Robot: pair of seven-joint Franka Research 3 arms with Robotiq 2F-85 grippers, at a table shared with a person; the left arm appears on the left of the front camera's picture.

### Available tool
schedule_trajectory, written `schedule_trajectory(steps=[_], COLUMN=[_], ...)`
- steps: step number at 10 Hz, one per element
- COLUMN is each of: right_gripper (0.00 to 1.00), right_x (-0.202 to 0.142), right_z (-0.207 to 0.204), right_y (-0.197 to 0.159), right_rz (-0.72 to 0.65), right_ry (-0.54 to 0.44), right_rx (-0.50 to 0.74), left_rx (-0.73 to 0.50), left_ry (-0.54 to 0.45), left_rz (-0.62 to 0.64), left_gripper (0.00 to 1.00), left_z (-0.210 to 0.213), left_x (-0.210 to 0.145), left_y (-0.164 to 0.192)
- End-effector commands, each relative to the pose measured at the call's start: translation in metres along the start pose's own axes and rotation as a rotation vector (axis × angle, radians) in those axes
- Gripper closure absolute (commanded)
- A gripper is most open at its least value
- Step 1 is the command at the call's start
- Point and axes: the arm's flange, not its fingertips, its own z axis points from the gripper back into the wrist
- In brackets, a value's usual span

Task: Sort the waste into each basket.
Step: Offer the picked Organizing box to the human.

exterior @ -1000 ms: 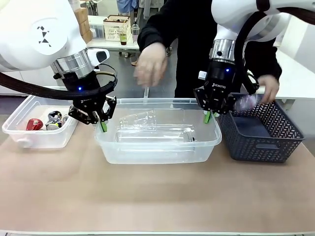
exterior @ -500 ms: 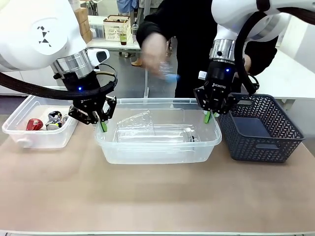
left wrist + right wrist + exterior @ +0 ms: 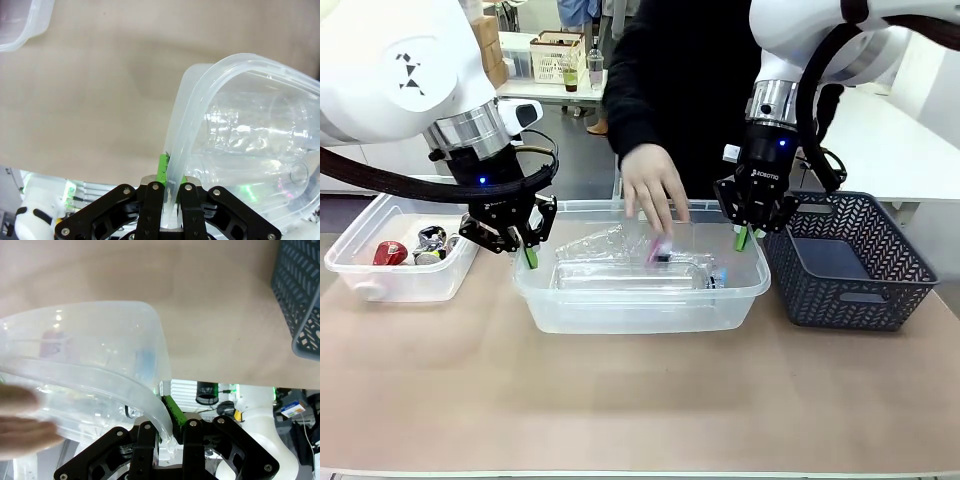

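A large clear basket [image 3: 640, 305] stands mid-table with several clear bottles [image 3: 610, 250] in it. My left gripper [image 3: 528, 252] is shut on its left rim, and the left wrist view shows the gripper [image 3: 169, 176] clamped on the rim [image 3: 200, 105]. My right gripper [image 3: 746, 236] is shut on the far right rim, gripper [image 3: 167, 426] clamped on the rim [image 3: 100, 375] in the right wrist view. A person's hand [image 3: 655, 195] lowers a pink-labelled bottle [image 3: 658, 252] into this basket. A smaller clear basket [image 3: 380, 285] at left holds a red can [image 3: 390, 252] and silvery cans [image 3: 430, 240].
A dark slatted basket [image 3: 850, 265] stands right of the large clear one, close to my right gripper, and its corner [image 3: 300, 300] shows in the right wrist view. The brown tabletop [image 3: 640, 400] in front is bare.
The person's hand carried a bottle from the dark basket leftward, then down into the middle clear basket. Both grippers stayed put on the rim.
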Motion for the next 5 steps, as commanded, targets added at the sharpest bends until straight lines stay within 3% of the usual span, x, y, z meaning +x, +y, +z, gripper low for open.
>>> schedule_trajectory(steps=[1,5], right_gripper=[1.00,1.00], right_x=[-0.0026,-0.0026], right_z=[0.0023,0.0023], right_y=[-0.0015,-0.0015], right_rz=[0.007,0.007], right_ry=[0.008,0.008], right_rx=[0.010,0.010], left_rx=[-0.007,-0.007], left_ry=[-0.012,-0.012], left_rz=[0.042,0.042], left_gripper=[1.00,1.00], left_z=[0.0008,0.0008], left_x=[0.0001,0.0001], left_y=[-0.0001,-0.0001])
